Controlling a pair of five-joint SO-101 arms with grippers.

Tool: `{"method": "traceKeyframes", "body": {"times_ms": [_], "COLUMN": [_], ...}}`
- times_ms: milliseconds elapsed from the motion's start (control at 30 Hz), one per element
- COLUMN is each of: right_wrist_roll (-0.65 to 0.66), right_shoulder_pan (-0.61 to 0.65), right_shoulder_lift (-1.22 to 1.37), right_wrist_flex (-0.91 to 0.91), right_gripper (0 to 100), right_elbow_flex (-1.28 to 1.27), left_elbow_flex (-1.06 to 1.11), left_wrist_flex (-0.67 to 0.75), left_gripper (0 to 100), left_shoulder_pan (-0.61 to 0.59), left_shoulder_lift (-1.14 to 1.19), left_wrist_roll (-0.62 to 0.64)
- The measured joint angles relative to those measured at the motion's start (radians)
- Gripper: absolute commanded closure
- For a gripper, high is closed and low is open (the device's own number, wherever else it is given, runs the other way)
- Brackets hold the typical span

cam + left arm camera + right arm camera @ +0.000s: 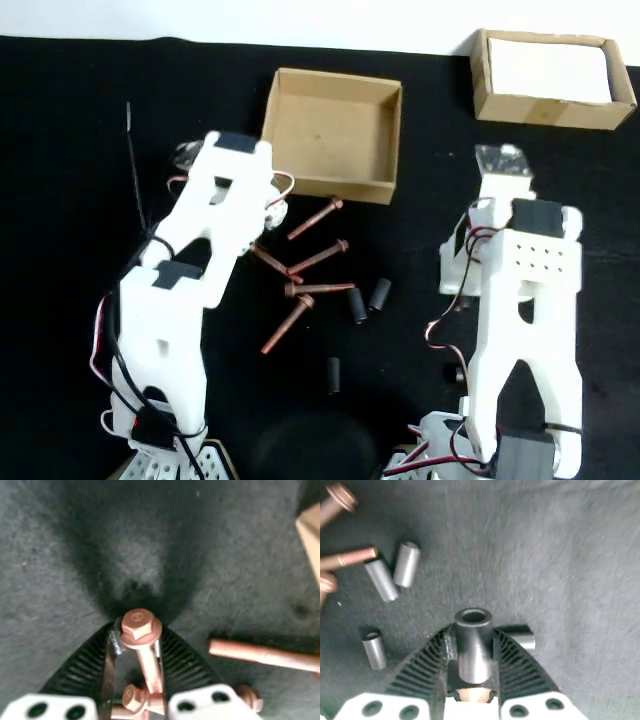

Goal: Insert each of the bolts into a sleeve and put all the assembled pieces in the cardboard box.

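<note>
Both sets of jaws are clenched. The left jaws hold a copper bolt (141,627), its head at their tips, and more loose bolts (318,258) lie just beside them on the desk (60,150), which is covered in dark felt-like cloth. The right jaws grip a dark sleeve (473,645) with its open end outward. A loose sleeve (524,640) lies just beside them, and other sleeves (357,305) lie between the two sets of jaws. Beyond the left jaws stands the open cardboard box (330,185), and a second box (545,108) sits beyond the right jaws, near a pale wall strip (300,15)
</note>
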State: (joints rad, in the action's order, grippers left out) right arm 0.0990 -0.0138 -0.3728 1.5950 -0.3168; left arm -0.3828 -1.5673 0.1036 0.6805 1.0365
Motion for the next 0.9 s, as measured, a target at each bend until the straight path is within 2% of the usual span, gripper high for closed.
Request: {"method": "traceKeyframes", "body": {"times_ms": [233,467,600,733,900], "right_wrist_roll": [0.002,0.002,0.002,0.002,0.002], "right_shoulder_pan": [0.032,0.115,0.143,0.144,0.147], "right_shoulder_lift": [-0.187,-0.399,-0.531,-0.675,-0.885], "right_wrist_flex": [0.011,0.091,0.095,0.064,-0.126], "right_gripper": [99.2,99.2,99.2,99.2,99.2], "right_elbow_flex": [0.091,0.075,-0.078,-0.279,-0.516], "left_elbow_flex": [-0.247,-0.296,-0.296,-0.296,-0.296], "left_wrist_flex": [-0.152,-0.176,-0.176,-0.176,-0.18], "left_gripper": [99,99,99,99,99], "left_shoulder_pan": [-0.006,-0.005,-0.005,0.002,0.009], "left_shoulder_lift": [-0.002,-0.002,-0.029,-0.173,-0.322], "left_wrist_roll": [-0.198,-0.365,-0.519,-0.657,-0.761]}}
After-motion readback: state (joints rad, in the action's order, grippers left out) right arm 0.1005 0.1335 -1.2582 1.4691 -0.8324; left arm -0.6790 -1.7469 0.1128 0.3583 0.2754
